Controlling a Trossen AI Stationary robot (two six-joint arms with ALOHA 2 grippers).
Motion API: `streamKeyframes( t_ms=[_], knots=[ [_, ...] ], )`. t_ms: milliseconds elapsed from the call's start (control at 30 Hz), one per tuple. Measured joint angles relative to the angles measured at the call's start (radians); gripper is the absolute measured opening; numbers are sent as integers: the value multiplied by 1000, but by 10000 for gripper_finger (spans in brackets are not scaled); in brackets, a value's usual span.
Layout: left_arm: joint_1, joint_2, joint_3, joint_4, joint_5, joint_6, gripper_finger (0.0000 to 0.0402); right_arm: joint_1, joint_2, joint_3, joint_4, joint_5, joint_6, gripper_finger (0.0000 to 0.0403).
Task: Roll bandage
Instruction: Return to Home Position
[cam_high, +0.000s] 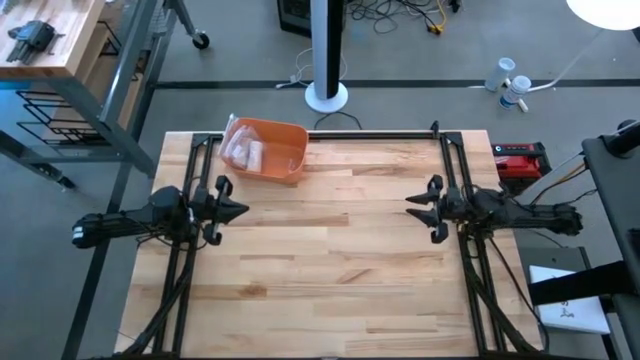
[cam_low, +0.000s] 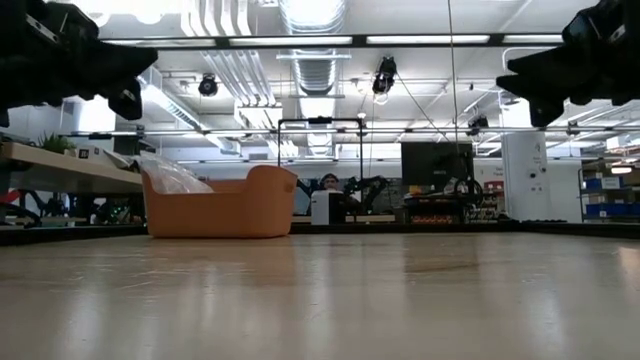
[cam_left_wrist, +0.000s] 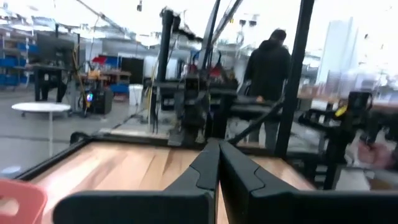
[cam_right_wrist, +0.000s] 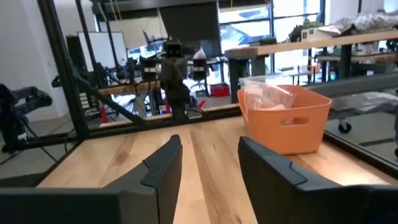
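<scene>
Wooden worktop (cam_high: 330, 260) carries the orange bin (cam_high: 288, 152) at a corner on the left arm's side, the bagged bandage (cam_high: 243, 152) already inside it, so the job looks done, with the left pincer (cam_high: 240, 210) clenched empty and the right pincer (cam_high: 412, 200) released, both hovering well apart.

Black jointed left arm (cam_high: 120, 225), right arm (cam_high: 530, 215); gripper fingers (cam_right_wrist: 163, 165) matte, angular.

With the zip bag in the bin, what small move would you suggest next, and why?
Probably just close the right gripper: it stands open, while the left gripper is shut. Both arms sit at the sides of the table; the zip bag lies in the orange bin.
</scene>
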Motion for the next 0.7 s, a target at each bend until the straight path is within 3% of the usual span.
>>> streamKeyframes(
  t_ms=[133, 300, 400, 500, 700],
  knots=[
    [0, -3, 0, -16, 2, 15, 0, 0, 2, 0, -20, 8, -29, 144],
    [0, -3, 0, -27, 8, -28, 0, -2, -2, -18, -19, 180, -34, 135],
    [0, 0, 0, -50, 8, -16, 0, -2, 19, -19, -20, 212, -43, 130],
    [0, 4, 0, -42, 8, 30, 0, -2, 49, -20, -29, 163, -40, 125],
    [0, 18, 0, -73, 8, 69, 0, -1, 131, -20, -58, -37, -75, 118]
  ],
)
